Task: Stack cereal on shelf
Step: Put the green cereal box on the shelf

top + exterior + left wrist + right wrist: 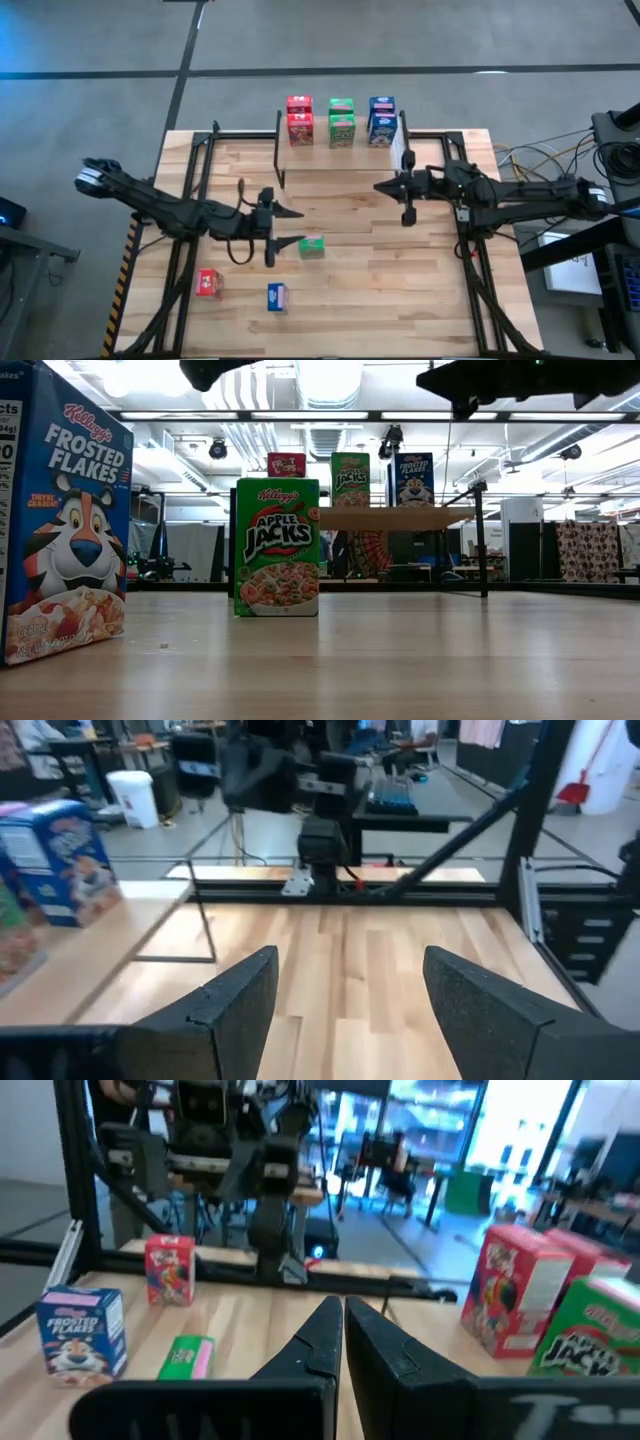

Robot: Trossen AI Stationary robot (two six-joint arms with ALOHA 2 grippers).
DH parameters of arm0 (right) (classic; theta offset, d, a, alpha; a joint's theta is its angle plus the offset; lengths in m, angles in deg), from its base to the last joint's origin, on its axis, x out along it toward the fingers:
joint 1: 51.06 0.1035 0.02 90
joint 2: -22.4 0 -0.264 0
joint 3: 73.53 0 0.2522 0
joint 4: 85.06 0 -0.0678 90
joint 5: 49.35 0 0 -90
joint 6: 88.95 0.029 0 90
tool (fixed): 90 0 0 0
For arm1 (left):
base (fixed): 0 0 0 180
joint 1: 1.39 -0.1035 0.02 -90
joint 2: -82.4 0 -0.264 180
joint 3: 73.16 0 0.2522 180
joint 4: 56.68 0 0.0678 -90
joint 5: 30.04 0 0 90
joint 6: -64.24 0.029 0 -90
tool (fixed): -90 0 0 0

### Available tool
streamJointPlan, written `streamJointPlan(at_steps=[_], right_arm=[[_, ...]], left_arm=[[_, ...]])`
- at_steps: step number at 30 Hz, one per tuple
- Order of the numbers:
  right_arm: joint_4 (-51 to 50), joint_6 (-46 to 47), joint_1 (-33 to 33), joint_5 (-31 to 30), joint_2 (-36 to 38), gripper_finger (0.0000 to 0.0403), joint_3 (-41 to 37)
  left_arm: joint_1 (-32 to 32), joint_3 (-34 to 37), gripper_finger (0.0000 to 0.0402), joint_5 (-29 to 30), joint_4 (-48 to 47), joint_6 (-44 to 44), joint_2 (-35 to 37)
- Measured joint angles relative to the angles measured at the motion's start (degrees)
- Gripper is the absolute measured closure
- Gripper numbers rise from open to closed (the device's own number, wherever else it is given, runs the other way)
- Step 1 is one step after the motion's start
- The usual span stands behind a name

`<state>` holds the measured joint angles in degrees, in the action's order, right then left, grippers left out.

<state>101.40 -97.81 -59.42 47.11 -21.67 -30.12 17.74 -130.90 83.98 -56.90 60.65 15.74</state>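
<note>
Left gripper [288, 227] hung over the middle of the table [380, 300] with its two fingers spread wide and nothing between them, just beside a green cereal box [312, 247]. Right gripper [380, 186] waited near the shelf [340, 160] with its fingers pressed together, holding nothing. Red, green and blue boxes stood on the shelf, while a red box [208, 283] and a blue box [277, 296] sat near the front of the table.
</note>
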Motion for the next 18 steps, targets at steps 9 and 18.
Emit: streamJointPlan(at_steps=[9, 18], right_arm=[[6.38, -2.47, 0.00, 9.26, 3.98, 0.0394, -3.56], [6.70, -4.51, 0.00, 10.54, 8.40, 0.0394, -5.65]], left_arm=[[0.11, -5.94, 0.0167, -1.08, -8.53, -1.60, -7.53], [-0.10, -10.96, 0.0166, -1.07, -20.82, -6.41, -12.51]])
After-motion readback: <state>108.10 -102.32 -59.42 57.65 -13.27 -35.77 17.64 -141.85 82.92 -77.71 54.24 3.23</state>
